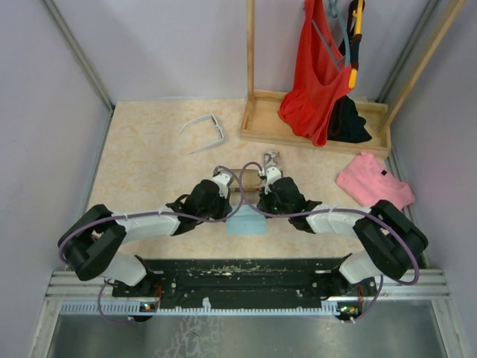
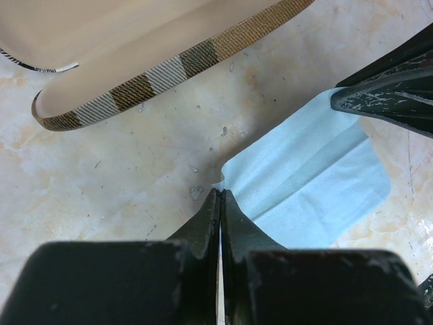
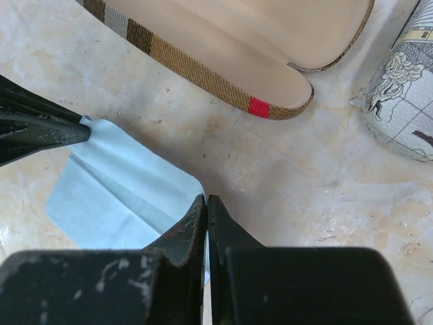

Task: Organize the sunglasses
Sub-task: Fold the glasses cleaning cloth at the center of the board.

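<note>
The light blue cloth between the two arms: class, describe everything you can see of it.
The light blue cloth is a thin, soft-looking, roughly rectangular sheet with rounded corners and straight fold creases running across it. It appears to lie spread out on the pale marbled tabletop, close to the open plaid case but not touching it. The left jaws are shut on one corner and the right jaws on the neighbouring corner, both on the edge away from the arm bases.

The scene holds one pair of white-framed sunglasses (image 1: pixel 218 128), two cases, a plaid case (image 3: pixel 203 74) and a grey-patterned case (image 3: pixel 406 81), one light blue cloth (image 1: pixel 246 224), and three garments: a red garment (image 1: pixel 317 74), a black garment (image 1: pixel 349 123), a pink garment (image 1: pixel 373 183).
</note>
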Controlling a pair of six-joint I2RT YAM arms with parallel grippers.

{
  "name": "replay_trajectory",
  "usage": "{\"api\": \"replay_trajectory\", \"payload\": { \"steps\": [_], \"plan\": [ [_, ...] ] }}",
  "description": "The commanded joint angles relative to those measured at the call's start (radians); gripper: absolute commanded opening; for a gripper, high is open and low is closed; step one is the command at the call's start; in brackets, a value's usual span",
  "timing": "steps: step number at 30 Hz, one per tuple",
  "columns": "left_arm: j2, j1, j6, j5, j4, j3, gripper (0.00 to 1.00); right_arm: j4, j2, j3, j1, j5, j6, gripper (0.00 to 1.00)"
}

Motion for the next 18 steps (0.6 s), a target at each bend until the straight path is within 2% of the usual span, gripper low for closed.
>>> {"api": "replay_trajectory", "payload": {
  "steps": [1, 7, 18],
  "plan": [
    [-0.029, 0.005, 0.004, 0.04, 0.052, -0.021, 0.01, 0.067, -0.026, -0.022, -0.014, -0.026, 0.005, 0.0],
    [-0.043, 0.005, 0.01, 0.061, 0.072, -0.041, 0.01, 0.11, -0.055, -0.061, -0.015, -0.061, 0.012, 0.09],
    [-0.092, 0.004, 0.024, 0.113, 0.123, -0.094, 0.01, 0.163, -0.093, -0.111, -0.014, -0.108, 0.01, 0.16]
  ]
}}
